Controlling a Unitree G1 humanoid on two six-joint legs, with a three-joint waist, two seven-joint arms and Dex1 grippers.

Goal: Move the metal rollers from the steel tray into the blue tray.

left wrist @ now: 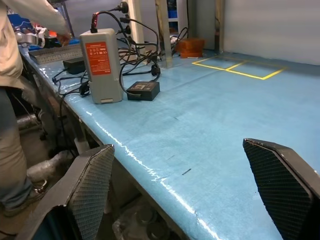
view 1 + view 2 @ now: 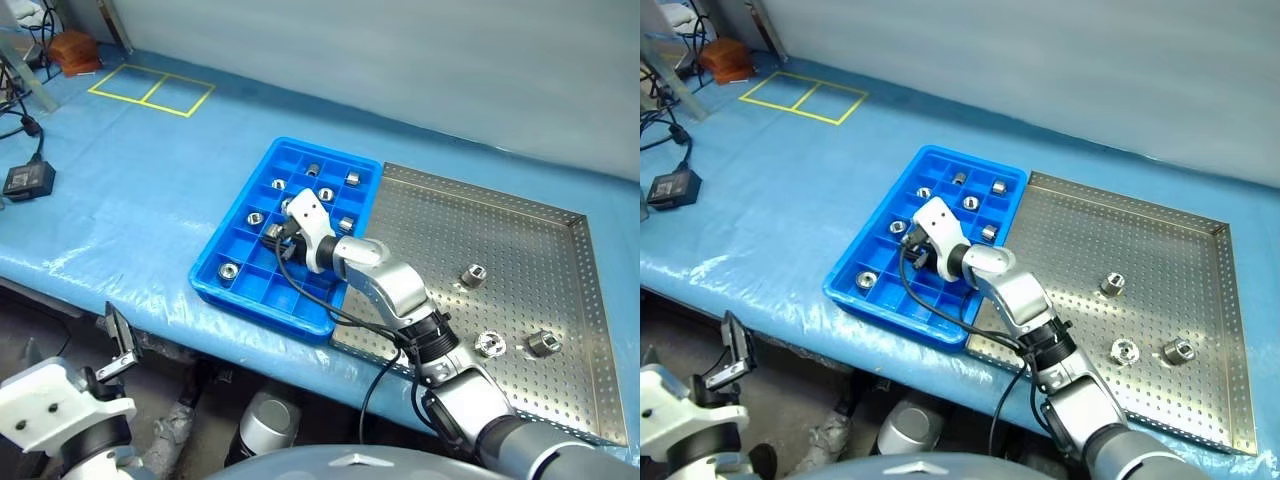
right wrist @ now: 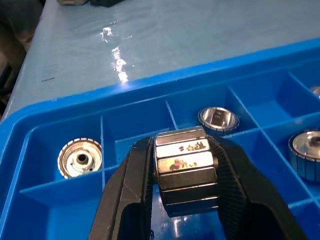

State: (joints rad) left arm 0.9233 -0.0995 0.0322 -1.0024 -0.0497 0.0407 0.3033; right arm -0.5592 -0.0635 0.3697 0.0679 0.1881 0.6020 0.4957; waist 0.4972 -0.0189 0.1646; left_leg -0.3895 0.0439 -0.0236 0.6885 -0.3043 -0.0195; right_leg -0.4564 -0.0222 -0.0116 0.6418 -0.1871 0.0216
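My right gripper [image 2: 275,235] hangs low over the blue tray [image 2: 255,300], shut on one of the metal rollers [image 3: 186,170], a shiny faceted cylinder gripped between both black fingers [image 3: 132,185]. Several more rollers lie in the tray's compartments, such as one near the front corner [image 2: 228,270] and one just beyond the held piece [image 3: 218,119]. To the right, the steel tray [image 2: 520,250] holds three rollers [image 2: 472,276] [image 2: 488,345] [image 2: 543,344]. My left gripper [image 2: 118,345] stands open above table height just off the table's near edge, far left of both trays, nothing between its fingers [image 1: 90,185].
Yellow tape rectangles [image 2: 150,90] mark the blue table cover at the far left. A black adapter [image 2: 28,180] with cables and a grey box [image 1: 101,65] sit near the left end. A person [image 1: 10,100] stands beyond that end. A brown object [image 2: 75,50] is in the far corner.
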